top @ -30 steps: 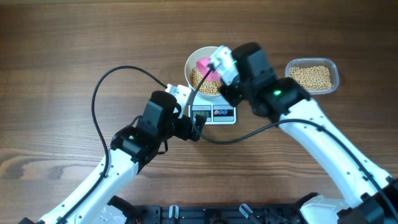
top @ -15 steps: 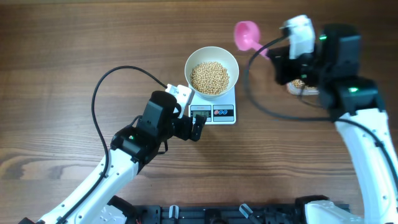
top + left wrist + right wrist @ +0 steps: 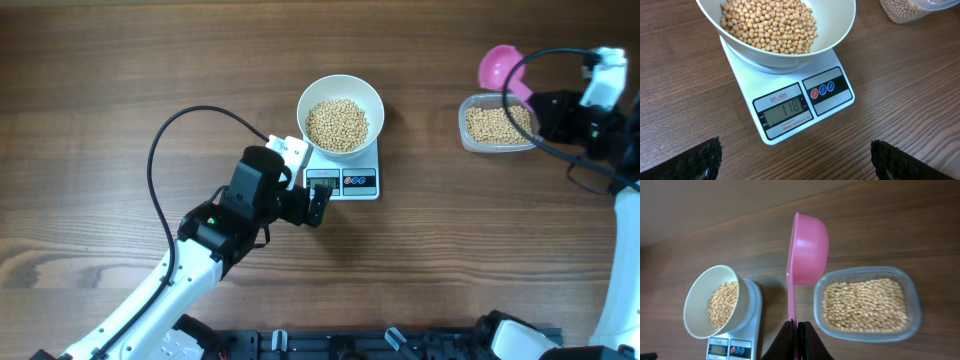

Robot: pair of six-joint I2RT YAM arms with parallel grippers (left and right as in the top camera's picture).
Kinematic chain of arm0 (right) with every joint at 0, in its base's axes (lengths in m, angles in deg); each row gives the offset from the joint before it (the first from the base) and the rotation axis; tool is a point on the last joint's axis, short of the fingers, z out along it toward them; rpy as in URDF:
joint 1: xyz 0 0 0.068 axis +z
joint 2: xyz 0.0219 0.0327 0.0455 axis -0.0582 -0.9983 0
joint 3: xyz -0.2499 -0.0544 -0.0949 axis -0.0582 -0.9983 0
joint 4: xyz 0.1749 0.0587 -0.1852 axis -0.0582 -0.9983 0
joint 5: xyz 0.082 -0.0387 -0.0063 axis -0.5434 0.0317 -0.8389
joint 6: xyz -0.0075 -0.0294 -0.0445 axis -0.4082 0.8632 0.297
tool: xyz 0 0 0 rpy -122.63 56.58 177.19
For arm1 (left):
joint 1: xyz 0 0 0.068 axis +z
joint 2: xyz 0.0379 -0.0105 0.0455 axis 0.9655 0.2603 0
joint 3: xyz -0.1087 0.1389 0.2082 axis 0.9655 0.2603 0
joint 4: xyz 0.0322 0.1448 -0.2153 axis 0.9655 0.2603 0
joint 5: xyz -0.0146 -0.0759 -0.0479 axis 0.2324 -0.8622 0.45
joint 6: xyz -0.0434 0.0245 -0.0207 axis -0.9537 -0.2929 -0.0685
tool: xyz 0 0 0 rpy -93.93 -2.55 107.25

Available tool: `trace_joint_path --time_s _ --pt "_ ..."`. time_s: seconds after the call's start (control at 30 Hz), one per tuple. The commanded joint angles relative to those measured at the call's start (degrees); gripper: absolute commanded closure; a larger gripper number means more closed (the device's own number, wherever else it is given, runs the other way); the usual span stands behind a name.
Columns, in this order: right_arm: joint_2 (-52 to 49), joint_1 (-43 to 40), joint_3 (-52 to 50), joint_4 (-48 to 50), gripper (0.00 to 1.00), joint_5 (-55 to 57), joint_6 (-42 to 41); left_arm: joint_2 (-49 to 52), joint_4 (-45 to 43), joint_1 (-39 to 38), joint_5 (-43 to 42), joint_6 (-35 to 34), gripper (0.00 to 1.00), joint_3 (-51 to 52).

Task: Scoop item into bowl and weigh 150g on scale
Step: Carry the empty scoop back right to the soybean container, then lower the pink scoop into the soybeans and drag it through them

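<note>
overhead: r gripper (image 3: 794, 331) pinches pink scoop (image 3: 498, 66) by tub (image 3: 465, 125); l gripper (image 3: 800, 162) wide, empty, facing scale (image 3: 345, 184).

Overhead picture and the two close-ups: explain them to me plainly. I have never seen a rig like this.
The machine is two white robot arms at a wooden table, each ending in a two-finger gripper. The overhead picture looks straight down from a fixed camera. Each close-up comes from a camera on one wrist.

On the table a white bowl of tan beans stands on a small scale. Its display reads 118 in the left wrist view. To the right lies a clear tub holding more beans.

The left gripper hangs open in front of the scale, holding nothing. The right gripper is shut on the handle of a pink scoop, which is near the tub's far side.
</note>
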Motion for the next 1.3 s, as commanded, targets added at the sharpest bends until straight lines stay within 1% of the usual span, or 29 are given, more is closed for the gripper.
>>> trace_joint_path --time_s 0.0,0.17,0.27,0.4,0.6,0.87,1.17,1.27 --pt "-0.5 -1.6 0.9 0.4 0.96 0.0 0.8 0.2 0.0 -0.2 -0.9 1.3 0.00 0.3" --pt "-2.1 -1.5 0.9 0.4 0.96 4.5 0.9 0.2 0.0 -0.2 -0.9 1.3 0.00 0.3" --pt "-3.5 -1.5 0.9 0.2 0.96 4.5 1.5 0.2 0.0 -0.2 -0.9 1.3 0.00 0.3" --pt "-5.7 -1.5 0.9 -0.6 0.96 5.0 5.4 0.2 0.0 -0.2 -0.9 1.3 0.00 0.3" --pt "-7.8 -1.5 0.9 0.4 0.96 5.1 5.3 0.2 0.0 -0.2 -0.9 1.3 0.00 0.3" --pt "-7.9 -1.6 0.9 2.7 0.96 4.9 5.3 0.2 0.0 -0.2 -0.9 1.3 0.00 0.3" --pt "-7.9 -1.6 0.9 -2.2 0.96 5.1 5.3 0.2 0.0 -0.2 -0.9 1.3 0.00 0.3" --pt "-7.9 -1.5 0.9 -2.6 0.96 8.5 5.8 0.2 0.0 -0.2 -0.9 1.3 0.00 0.3"
